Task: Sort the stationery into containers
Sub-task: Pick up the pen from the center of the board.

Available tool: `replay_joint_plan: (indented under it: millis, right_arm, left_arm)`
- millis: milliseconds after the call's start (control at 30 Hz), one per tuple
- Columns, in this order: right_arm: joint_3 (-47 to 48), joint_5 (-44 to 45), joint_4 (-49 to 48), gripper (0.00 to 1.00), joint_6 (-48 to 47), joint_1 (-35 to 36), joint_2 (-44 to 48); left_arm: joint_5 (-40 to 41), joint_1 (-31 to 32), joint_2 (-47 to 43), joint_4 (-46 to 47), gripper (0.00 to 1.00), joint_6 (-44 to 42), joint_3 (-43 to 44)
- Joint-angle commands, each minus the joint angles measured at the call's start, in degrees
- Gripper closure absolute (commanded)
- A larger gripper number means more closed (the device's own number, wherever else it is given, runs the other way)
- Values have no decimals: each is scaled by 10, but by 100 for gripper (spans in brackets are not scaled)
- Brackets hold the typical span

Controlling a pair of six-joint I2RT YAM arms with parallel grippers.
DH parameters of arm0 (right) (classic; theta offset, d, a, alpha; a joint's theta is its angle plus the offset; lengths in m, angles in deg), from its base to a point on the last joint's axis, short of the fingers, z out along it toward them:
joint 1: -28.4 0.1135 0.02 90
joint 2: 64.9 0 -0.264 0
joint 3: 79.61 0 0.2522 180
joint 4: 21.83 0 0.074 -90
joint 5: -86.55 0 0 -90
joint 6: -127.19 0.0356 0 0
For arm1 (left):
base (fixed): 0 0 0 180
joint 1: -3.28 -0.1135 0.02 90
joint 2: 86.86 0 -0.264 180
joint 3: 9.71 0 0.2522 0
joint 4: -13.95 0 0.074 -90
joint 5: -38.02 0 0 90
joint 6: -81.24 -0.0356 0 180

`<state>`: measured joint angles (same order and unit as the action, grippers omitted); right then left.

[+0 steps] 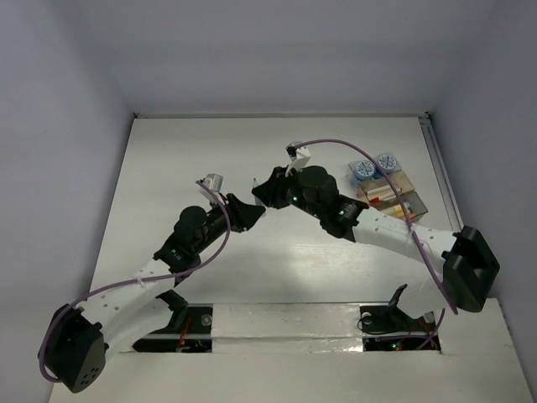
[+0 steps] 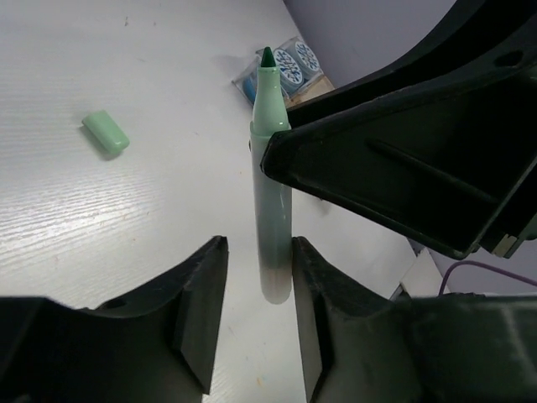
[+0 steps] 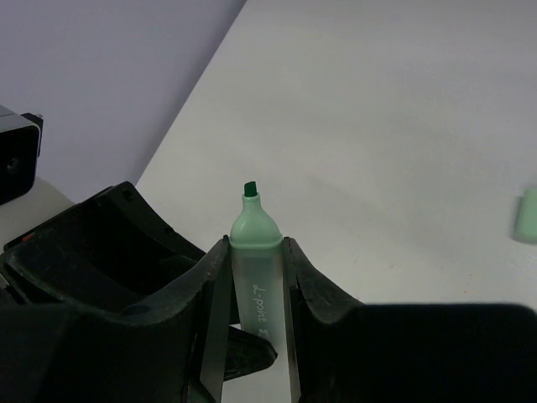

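Note:
An uncapped light-green highlighter (image 3: 254,277) with a dark green tip is clamped in my right gripper (image 3: 255,245), which holds it above the table. In the left wrist view the highlighter (image 2: 272,193) points away, and its rear end sits between the fingers of my left gripper (image 2: 258,252). Those jaws stand apart with a gap on the left side. Its green cap (image 2: 106,133) lies on the table, and also shows in the right wrist view (image 3: 527,214). From above both grippers meet mid-table (image 1: 256,203). The trays (image 1: 393,195) stand at the right.
Two round blue-and-white pots (image 1: 374,166) sit at the far side of the trays, also visible in the left wrist view (image 2: 289,65). The trays hold a few small coloured pieces. White walls enclose the table on three sides.

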<state>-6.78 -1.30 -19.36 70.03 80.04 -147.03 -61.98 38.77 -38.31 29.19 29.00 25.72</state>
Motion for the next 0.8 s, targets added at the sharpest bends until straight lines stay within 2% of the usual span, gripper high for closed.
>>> replay_joint_plan:
  millis: [0, 200, 367, 433, 467, 533, 567, 667, 700, 733, 767]
  right_arm:
    - [-8, -14, -45, 100, 11, 7, 13]
    - [-17, -14, -48, 100, 14, 7, 13]
    - [-16, -14, -50, 100, 18, 7, 10]
    - [-18, -15, -52, 100, 20, 7, 11]
    - [-19, -13, -50, 100, 21, 7, 12]
    - [-18, -4, -42, 100, 20, 7, 14]
    - [-18, -4, -37, 97, 20, 7, 16]
    - [-19, 4, -23, 75, 3, 7, 27]
    - [-18, 3, -16, 65, -4, 7, 35]
    - [-12, 1, -6, 63, -9, 7, 39]
    - [-11, -1, 6, 56, -25, 7, 44]
  left_arm:
    - [0, 7, 24, 57, 69, -8, 22]
    - [13, 20, 34, 64, 79, -10, 24]
    - [11, 20, 42, 66, 78, -11, 23]
    - [14, 26, 42, 64, 95, -10, 22]
    - [19, 26, 41, 59, 100, -11, 23]
    - [33, 26, 30, 38, 100, -16, 24]
    - [39, 26, 25, 27, 100, -20, 25]
    - [56, 26, -2, -7, 100, -31, 26]
    - [62, 26, -19, -16, 100, -33, 24]
    - [63, 26, -26, -34, 100, -34, 24]
    - [64, 26, -35, -44, 100, -35, 25]
